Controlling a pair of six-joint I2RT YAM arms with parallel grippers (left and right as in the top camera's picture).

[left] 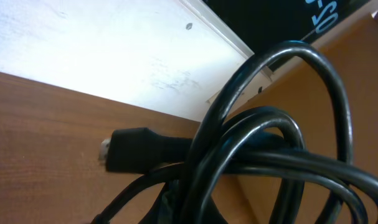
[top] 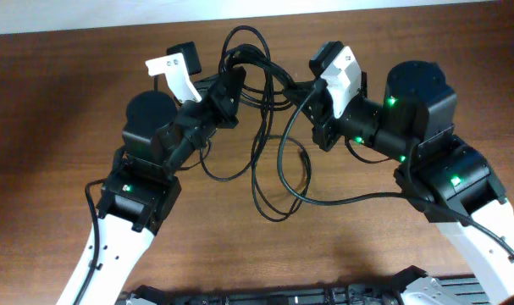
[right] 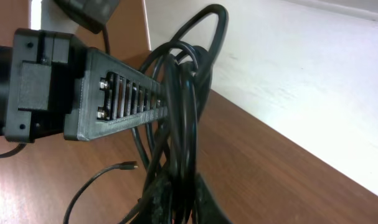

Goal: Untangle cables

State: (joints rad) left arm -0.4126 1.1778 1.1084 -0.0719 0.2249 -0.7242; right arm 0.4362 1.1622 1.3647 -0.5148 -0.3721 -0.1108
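The cables (top: 270, 86) are a bundle of thin black cords held up between my two grippers at the back middle of the wooden table (top: 53, 127). Long loops (top: 273, 212) trail forward onto the table. My left gripper (top: 229, 86) is shut on the bundle's left side. In the left wrist view the cords (left: 269, 155) fill the frame, with a black plug (left: 129, 151) held up among them. My right gripper (top: 317, 97) is shut on the right side; in the right wrist view its fingers (right: 192, 199) clamp several strands (right: 182, 106). A small plug (right: 129, 165) rests on the table.
The table's far edge (top: 426, 21) meets a white surface just behind the grippers. The left gripper's slotted black finger (right: 114, 102) is close to the bundle in the right wrist view. A dark rail (top: 282, 296) runs along the front edge.
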